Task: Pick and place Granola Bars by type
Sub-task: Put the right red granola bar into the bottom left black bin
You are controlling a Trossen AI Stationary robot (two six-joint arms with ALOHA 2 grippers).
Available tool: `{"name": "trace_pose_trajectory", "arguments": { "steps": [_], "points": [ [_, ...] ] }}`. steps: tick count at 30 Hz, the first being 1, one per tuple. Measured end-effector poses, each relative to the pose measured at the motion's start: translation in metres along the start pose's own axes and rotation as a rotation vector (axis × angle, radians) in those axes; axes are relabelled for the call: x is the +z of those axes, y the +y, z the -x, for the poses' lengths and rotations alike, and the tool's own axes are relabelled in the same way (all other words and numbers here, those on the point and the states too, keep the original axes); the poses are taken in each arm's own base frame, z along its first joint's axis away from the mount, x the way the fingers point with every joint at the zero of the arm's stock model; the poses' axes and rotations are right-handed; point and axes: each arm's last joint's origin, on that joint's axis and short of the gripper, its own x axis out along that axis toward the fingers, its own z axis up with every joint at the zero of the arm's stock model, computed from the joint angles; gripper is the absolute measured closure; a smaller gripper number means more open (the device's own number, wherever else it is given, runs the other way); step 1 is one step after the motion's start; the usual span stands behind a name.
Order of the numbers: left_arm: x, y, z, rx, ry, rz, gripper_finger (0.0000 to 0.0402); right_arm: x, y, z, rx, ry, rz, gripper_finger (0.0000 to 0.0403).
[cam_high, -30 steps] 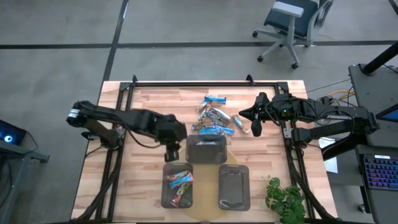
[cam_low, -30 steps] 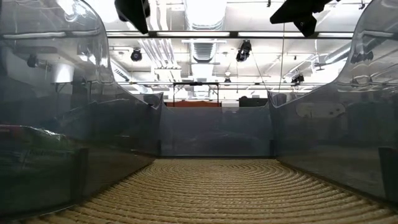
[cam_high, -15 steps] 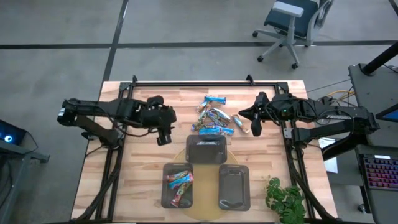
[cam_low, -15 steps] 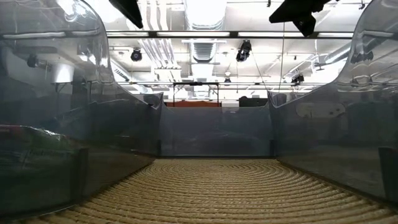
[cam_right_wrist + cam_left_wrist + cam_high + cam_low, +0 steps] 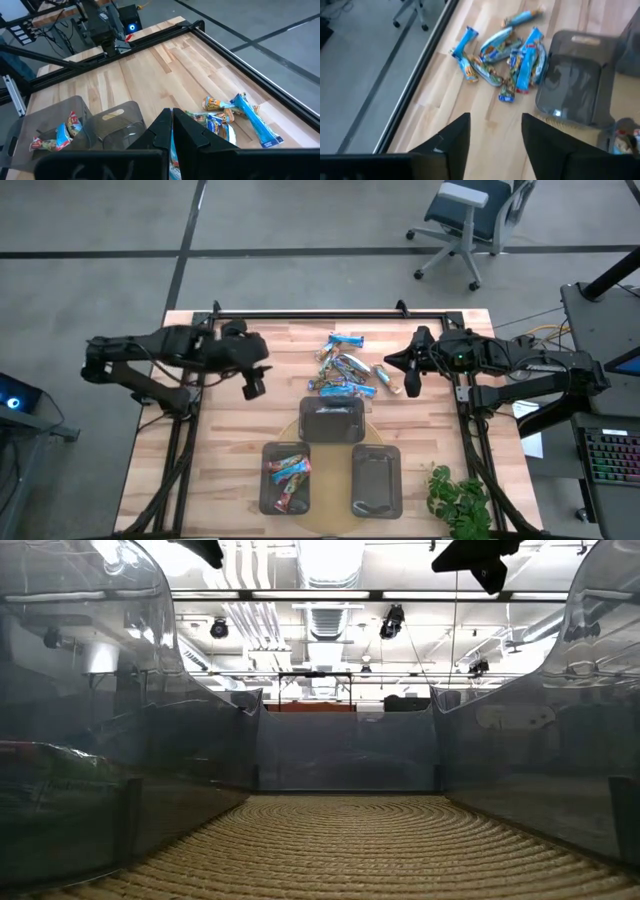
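- Well, left gripper (image 5: 256, 387) hung over bare light-wood slatted tabletop (image 5: 230, 460), left of the pile, dark fingers (image 5: 451, 140) parted with a clear gap, nothing between them.
- Right gripper (image 5: 410, 386) hovered just right of the pile, fingers (image 5: 159, 131) pressed tight together, empty.
- Loose heap of shiny wrapped granola bars (image 5: 345, 366), mostly bright blue with some tan, lay on the table's far middle, between the two grippers.
- Dark grey rectangular plastic tray (image 5: 333, 420) sat just near of the heap; contents could not be told.
- Second grey tray, near-left (image 5: 285, 479), held several blue and reddish bars (image 5: 289, 471).
- Third grey tray, near-right (image 5: 375, 480), beside it, apart from the heap.
- Green leafy plant (image 5: 458, 502) at the table's near-right corner.
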Motion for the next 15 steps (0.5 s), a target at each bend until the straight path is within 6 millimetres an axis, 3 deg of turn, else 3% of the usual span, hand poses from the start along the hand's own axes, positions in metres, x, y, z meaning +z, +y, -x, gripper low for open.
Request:
{"name": "trace_pose_trajectory", "arguments": {
  "steps": [9,15],
  "points": [
    [-0.009,0.017,0.033,-0.027,-0.131,0.055,0.0325,0.000,0.000,0.000,-0.007,-0.004,0.000,0.0394],
    [-0.019,0.024,0.046,-0.089,-0.242,0.079,0.0359,0.000,0.000,0.000,-0.007,-0.006,-0.007,0.0394]
  ]
}}
